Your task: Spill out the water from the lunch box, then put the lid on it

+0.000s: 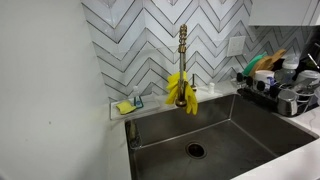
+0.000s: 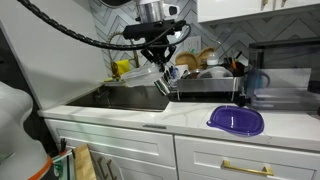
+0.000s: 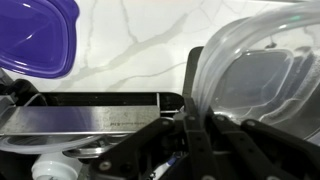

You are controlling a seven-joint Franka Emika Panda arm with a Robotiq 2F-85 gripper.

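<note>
The lunch box (image 3: 262,68) is a large clear plastic container with a clear rim. In the wrist view it fills the right side, and my gripper (image 3: 193,118) is shut on its wall and rim. In an exterior view the gripper (image 2: 160,66) holds the lunch box (image 2: 150,76) tilted in the air, over the sink's edge beside the dish rack. The purple lid (image 2: 236,121) lies flat on the white counter; it also shows at the top left of the wrist view (image 3: 38,35). I cannot tell whether water is in the box.
The steel sink (image 1: 205,128) has a brass faucet (image 1: 183,48) with yellow gloves (image 1: 182,90) draped on it. A full dish rack (image 2: 208,74) stands beside the sink, also seen in an exterior view (image 1: 285,92). A sponge (image 1: 125,107) sits on the ledge. A jug (image 2: 258,82) stands behind the lid.
</note>
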